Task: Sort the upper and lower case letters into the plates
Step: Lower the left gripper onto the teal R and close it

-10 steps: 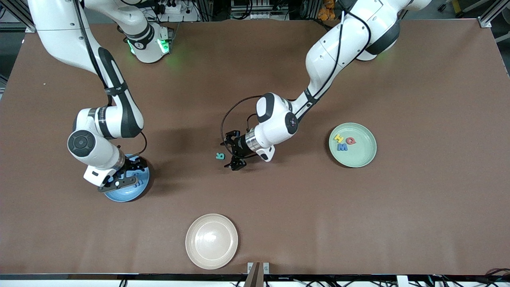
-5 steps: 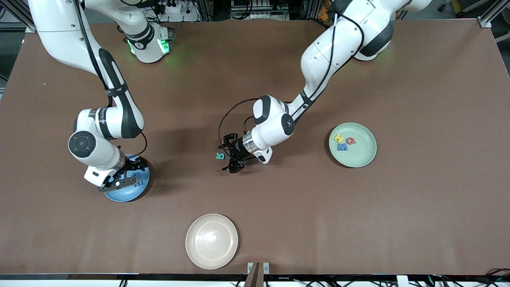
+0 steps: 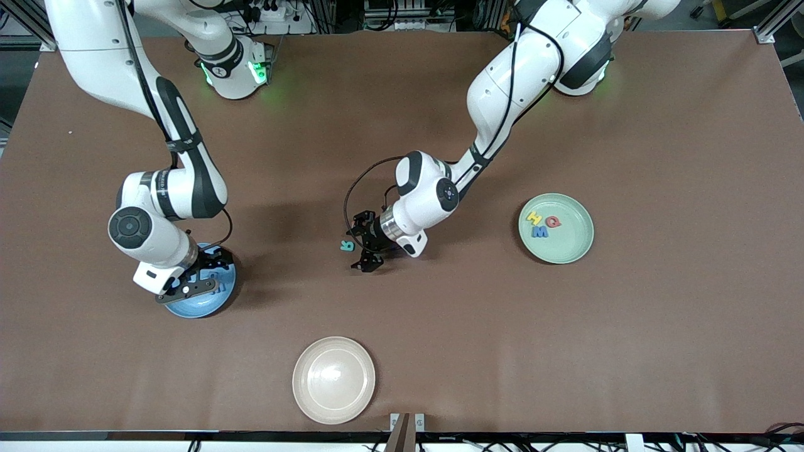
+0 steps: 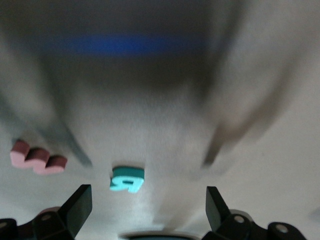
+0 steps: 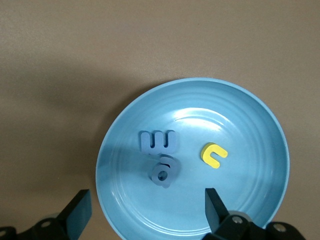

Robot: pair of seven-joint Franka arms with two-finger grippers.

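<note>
we find the left claw (image 3: 366, 246) wide beside the teal letter (image 3: 346, 245) mid-frame, apparently lining up a pick; right claw (image 3: 196, 276) wide over the blue plate (image 3: 220, 300), waiting.

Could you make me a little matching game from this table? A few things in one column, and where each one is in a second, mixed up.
Things:
1. teal letter
2. yellow H
3. yellow letter
4. cream plate

Places:
A. in the blue plate, under the right pincer
B. in the mint green plate
C. nearest the front camera, holding nothing
D. on the bare table, by the open left pincer

Pairs: 1-D, 2-B, 3-A, 4-C
</note>
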